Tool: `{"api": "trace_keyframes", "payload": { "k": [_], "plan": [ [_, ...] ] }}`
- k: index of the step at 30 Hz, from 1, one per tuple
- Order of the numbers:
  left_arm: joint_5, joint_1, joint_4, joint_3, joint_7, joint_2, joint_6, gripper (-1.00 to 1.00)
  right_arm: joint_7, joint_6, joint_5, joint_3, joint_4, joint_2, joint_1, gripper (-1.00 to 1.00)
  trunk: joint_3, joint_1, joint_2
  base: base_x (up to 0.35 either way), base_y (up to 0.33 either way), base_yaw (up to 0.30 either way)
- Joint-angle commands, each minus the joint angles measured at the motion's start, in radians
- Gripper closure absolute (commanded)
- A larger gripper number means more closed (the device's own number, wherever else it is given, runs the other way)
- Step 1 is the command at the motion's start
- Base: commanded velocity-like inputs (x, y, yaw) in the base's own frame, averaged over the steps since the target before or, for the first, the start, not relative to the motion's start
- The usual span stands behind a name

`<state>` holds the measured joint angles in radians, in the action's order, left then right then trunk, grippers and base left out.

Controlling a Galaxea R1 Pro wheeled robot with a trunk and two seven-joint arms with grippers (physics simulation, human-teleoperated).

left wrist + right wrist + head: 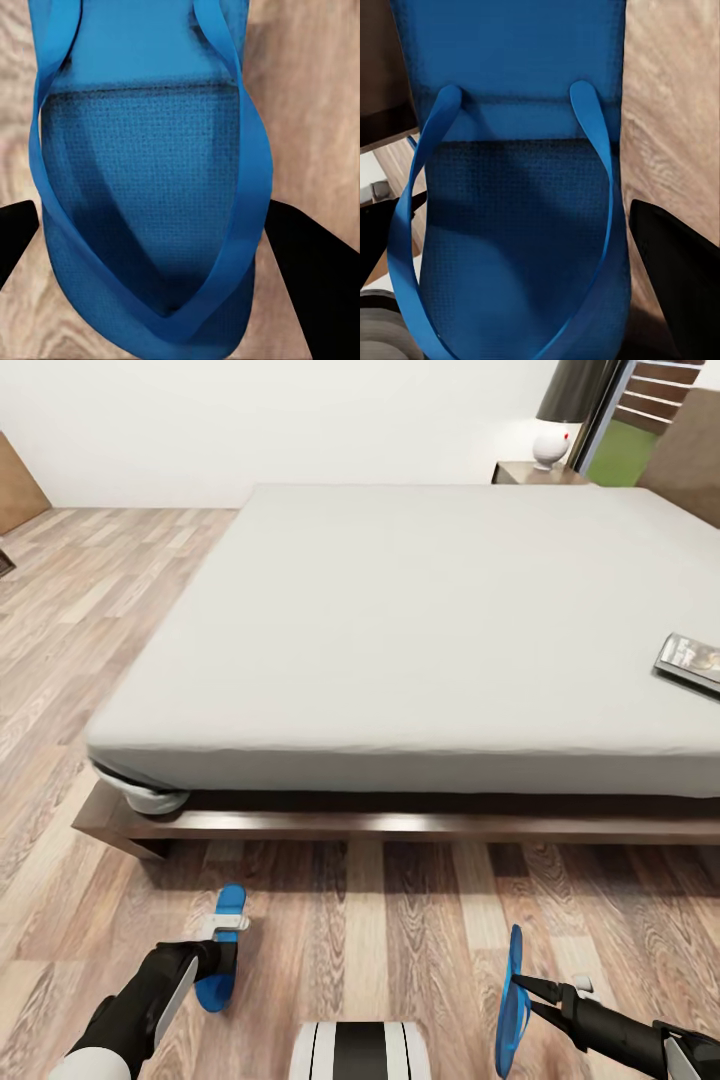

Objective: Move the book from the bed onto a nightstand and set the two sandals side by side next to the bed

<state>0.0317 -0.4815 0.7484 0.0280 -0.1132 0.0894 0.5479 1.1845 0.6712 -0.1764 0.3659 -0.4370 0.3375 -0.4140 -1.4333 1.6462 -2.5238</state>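
Note:
My left gripper is shut on a bright blue sandal held flat and low over the wood floor, in front of the bed's near left corner. In the left wrist view that sandal sits strap up between the black fingers. Off to the right, my right gripper is shut on the second sandal, which stands on its edge above the floor. Its sole and straps show in the right wrist view. The book lies on the bed near the mattress's right side. One nightstand stands beyond the bed.
The dark bed frame juts out low along the floor just ahead of both sandals. A lamp stands on the nightstand beside a window. Open plank floor runs along the bed's left side. My base shows between the arms.

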Motion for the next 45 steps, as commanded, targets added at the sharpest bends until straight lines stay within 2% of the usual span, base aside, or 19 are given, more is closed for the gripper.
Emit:
{"api": "trace_keyframes", "payload": {
  "k": [1,23,33,35,38,41,45],
  "plan": [
    [0.004,0.000,0.001,0.003,-0.006,0.000,0.004,1.00,0.003,0.008,-0.002,0.002,0.000,0.000,0.000,1.00,-0.001,0.000,0.000,0.155,0.284,0.000],
    [0.005,0.000,0.000,0.008,-0.006,0.002,0.004,1.00,0.003,0.008,-0.002,0.002,0.000,0.000,0.000,1.00,-0.001,0.000,0.000,0.070,0.086,0.000],
    [0.005,0.000,0.000,0.009,-0.005,0.001,0.006,1.00,0.003,0.009,-0.003,0.004,-0.001,0.004,0.000,1.00,-0.032,0.004,-0.002,0.000,0.000,0.000],
    [0.005,0.000,0.000,0.009,-0.005,0.001,0.006,1.00,0.004,0.010,-0.004,0.004,-0.001,0.033,0.000,1.00,-0.039,0.005,-0.003,0.000,0.000,0.000],
    [0.005,0.000,0.000,0.009,-0.005,0.001,0.006,1.00,0.005,0.010,-0.024,0.004,-0.001,0.055,0.000,1.00,-0.051,0.006,-0.003,0.000,0.000,0.000],
    [0.005,0.000,0.000,0.009,-0.005,0.001,0.006,1.00,0.006,0.009,-0.045,0.004,-0.002,0.061,0.000,1.00,-0.062,0.007,-0.004,0.000,0.000,0.000],
    [0.005,0.000,0.000,0.009,-0.005,0.001,0.006,1.00,0.008,0.008,-0.051,0.004,-0.003,0.062,0.000,1.00,-0.078,0.009,-0.005,0.000,0.000,0.000]
  ]
}}
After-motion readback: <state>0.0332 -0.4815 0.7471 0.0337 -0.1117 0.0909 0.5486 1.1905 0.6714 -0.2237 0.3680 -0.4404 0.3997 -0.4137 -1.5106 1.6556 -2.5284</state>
